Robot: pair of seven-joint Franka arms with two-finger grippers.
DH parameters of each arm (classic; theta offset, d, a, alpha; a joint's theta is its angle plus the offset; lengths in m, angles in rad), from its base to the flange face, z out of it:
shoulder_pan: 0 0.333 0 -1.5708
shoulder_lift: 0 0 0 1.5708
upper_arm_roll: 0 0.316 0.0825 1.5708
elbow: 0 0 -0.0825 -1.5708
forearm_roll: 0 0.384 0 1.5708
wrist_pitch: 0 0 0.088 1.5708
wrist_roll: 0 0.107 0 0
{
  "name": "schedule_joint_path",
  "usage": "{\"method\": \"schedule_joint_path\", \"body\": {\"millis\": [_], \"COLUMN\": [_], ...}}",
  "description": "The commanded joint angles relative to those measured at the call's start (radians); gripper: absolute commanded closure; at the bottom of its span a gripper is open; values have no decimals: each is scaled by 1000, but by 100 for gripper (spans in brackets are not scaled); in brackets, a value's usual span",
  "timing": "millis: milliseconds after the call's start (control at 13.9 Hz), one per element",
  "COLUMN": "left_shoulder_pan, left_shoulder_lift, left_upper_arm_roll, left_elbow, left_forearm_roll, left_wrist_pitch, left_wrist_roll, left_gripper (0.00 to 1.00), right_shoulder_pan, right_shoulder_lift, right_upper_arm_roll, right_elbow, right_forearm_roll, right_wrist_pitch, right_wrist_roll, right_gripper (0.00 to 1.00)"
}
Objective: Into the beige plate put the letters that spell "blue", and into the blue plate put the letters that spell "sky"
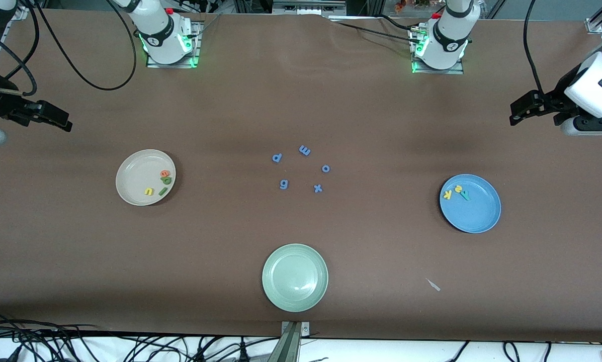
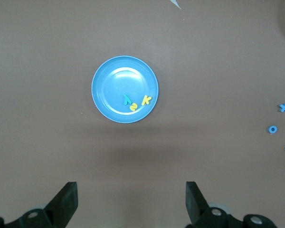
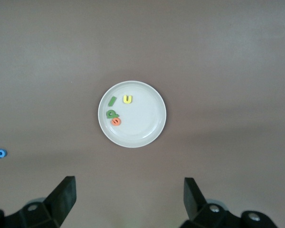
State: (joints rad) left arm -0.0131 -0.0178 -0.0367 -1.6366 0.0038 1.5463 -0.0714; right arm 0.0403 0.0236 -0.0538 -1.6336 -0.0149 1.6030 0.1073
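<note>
Green b, l, yellow u, orange e (image 1: 165, 173) lie in the beige plate (image 1: 132, 188) toward the right arm's end; yellow s, k, teal y (image 1: 464, 194) in the blue plate (image 1: 479, 213) toward the left arm's end. Blue-violet letters (image 1: 304, 150) between. Left claw (image 2: 131, 202) and right claw (image 3: 129, 199) hang raised, fingers apart, empty.

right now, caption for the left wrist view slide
Open left gripper hovers above the blue plate holding yellow s, yellow k and teal y.

Foam letters (image 1: 301, 169) on table: p, m, o, g, x.
</note>
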Motion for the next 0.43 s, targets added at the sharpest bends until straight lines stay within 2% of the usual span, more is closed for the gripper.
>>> {"method": "schedule_joint_path", "body": {"millis": [0, 360], "left_shoulder_pan": [-7, -5], "left_shoulder_lift": [15, 15], "left_upper_arm_roll": [-2, 0], "left_elbow": [34, 34], "left_forearm_roll": [16, 16], "left_wrist_pitch": [-25, -25], "left_wrist_roll": [-10, -10], "left_gripper": [0, 0], "right_shoulder_pan": [-16, -16], "right_shoulder_lift": [-10, -7], "right_upper_arm_roll": [2, 2], "right_elbow": [-20, -20], "right_forearm_roll": [-11, -8], "right_wrist_pitch": [25, 26], "right_wrist_roll": [-9, -20], "right_gripper": [0, 0]}}
